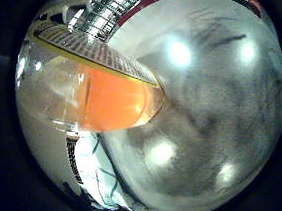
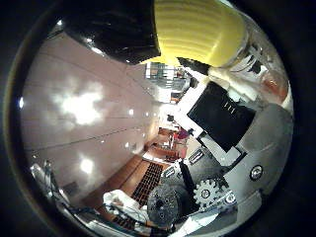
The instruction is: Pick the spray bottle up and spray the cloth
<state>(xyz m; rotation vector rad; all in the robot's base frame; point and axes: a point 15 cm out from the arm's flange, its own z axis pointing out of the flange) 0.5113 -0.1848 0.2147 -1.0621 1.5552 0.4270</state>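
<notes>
The spray bottle is close against the palm. The right little finger side palm view shows its orange body (image 1: 107, 97) across the picture. The right thumb side palm view shows a yellow part (image 2: 197, 30) of it beside a black part (image 2: 114, 30). My right hand (image 2: 232, 128) shows there as white, black and geared parts, with fingers curled in next to the yellow part. I see no cloth in either view.
A grey glossy surface with bright light spots (image 1: 207, 102) spreads behind the bottle, and the ceiling with its lights fills the side of the right thumb side palm view (image 2: 79, 109). Room furniture (image 2: 163, 138) shows far off. A striped yellow-edged strip (image 1: 91, 49) runs beside the orange body.
</notes>
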